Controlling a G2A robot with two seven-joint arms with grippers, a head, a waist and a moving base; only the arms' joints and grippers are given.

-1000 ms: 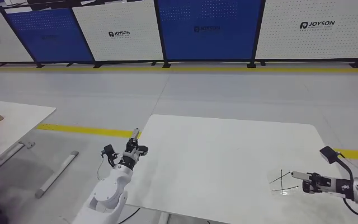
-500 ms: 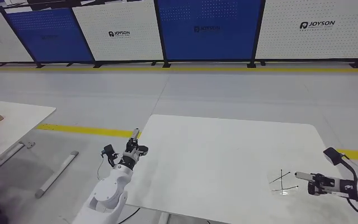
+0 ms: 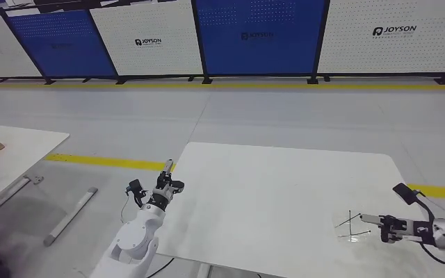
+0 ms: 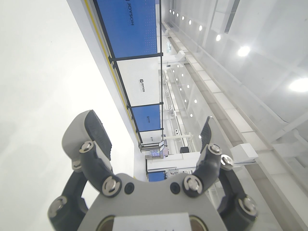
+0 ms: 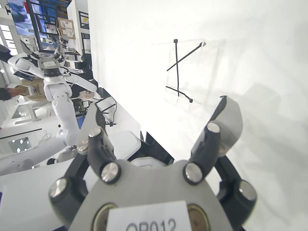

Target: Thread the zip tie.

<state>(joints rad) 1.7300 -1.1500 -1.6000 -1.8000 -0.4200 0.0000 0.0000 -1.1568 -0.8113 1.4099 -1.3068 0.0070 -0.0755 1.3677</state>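
While my right gripper point(image 5: 158, 102) hangs wide open with nothing in it, it has edged forward again after drawing off a touch half a second ago, so its tips sit just short of the zip ties point(image 5: 177, 68). These three black ties lie crossed and untouched near the right front corner of the table point(image 3: 278, 208). My left gripper point(image 4: 149, 116), likewise spread and empty, has not stirred from the table's left edge. I judge the pick-up not yet begun.

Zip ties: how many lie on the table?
3, clustered ahead of the right end effector: a straight tie, a diagonal tie crossing it, and a curved tie crossing its tail end. None appears hidden.
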